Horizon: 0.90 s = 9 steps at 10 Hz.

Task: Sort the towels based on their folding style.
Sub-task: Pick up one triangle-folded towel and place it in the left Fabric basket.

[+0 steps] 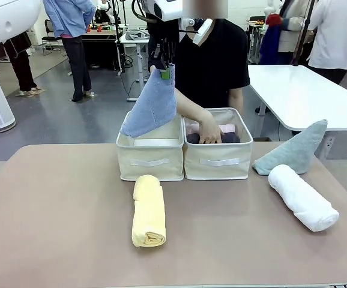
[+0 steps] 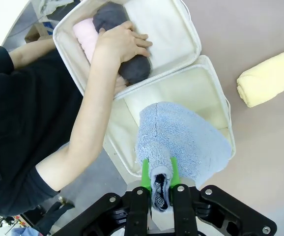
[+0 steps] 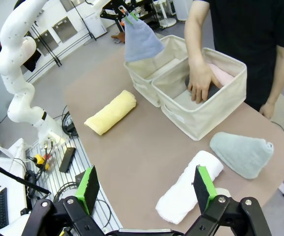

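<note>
- Light blue towel point(image 1: 152, 108), cone fold; where is it sitting?
- It is hanging point-up from the left gripper point(image 1: 165, 73); the green pads point(image 2: 145, 172) are pinching its tip tight; its wide end is dangling over the left basket point(image 1: 150, 162); cannot tell if it is touching the rim.
- Right gripper point(image 3: 147, 182)?
- Jaws are standing wide, gripping nothing; it is hovering above the table point(image 1: 53, 210) by the right edge, looking down on the white towel point(image 1: 302, 198).
- Other towels?
- White one, rolled, is lying near the table's right edge; grey-blue towel point(image 1: 293, 150), cone fold, is lying just beyond it toward the far right corner, close but apart; yellow towel point(image 1: 148, 210), rolled, is lying mid-table in front of the baskets, toward the near edge; pink towel point(image 2: 83, 35) and dark grey towel point(image 2: 134, 69), both rolled, are lying inside the right basket point(image 1: 218, 162).
- Person?
- Standing at the far edge; the person's hand point(image 1: 209, 133) is reaching into the right basket and resting on the dark grey towel; both baskets are sitting side by side, touching, at the middle of the far edge.
</note>
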{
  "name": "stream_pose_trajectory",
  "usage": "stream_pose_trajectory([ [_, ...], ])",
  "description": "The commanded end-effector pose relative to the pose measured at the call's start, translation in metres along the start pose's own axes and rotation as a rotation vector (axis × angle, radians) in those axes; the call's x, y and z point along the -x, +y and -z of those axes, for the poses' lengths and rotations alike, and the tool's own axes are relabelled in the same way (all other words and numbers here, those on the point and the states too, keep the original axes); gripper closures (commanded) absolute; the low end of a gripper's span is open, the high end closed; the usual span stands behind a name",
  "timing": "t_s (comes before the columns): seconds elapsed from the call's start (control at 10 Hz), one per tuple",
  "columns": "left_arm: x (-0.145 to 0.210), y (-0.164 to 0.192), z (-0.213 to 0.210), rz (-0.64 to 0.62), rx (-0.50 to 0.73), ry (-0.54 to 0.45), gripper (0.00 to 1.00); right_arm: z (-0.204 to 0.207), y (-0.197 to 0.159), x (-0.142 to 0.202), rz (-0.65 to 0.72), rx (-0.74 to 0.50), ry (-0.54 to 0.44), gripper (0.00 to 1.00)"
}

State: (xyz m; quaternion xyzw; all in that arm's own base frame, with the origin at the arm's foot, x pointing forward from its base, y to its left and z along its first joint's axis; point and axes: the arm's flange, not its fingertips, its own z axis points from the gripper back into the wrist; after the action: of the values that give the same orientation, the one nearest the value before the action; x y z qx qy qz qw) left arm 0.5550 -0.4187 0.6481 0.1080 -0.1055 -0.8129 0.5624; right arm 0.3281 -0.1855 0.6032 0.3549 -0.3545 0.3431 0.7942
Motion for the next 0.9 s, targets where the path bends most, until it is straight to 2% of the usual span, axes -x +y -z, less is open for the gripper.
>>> stream_pose_trajectory([
  [0.0,0.001,0.007,0.014,0.106,0.007,-0.017,0.85,0.001,-0.001,0.001,-0.009,-0.001,-0.01,0.0],
  [0.3,-0.01,0.002,0.045,0.258,0.065,-0.05,0.85,0.001,-0.001,0.001,-0.009,-0.001,-0.01,0.0],
  [0.8,-0.009,-0.022,0.089,0.329,0.149,-0.043,0.85,0.001,-0.001,0.001,-0.009,-0.001,-0.01,0.0],
])
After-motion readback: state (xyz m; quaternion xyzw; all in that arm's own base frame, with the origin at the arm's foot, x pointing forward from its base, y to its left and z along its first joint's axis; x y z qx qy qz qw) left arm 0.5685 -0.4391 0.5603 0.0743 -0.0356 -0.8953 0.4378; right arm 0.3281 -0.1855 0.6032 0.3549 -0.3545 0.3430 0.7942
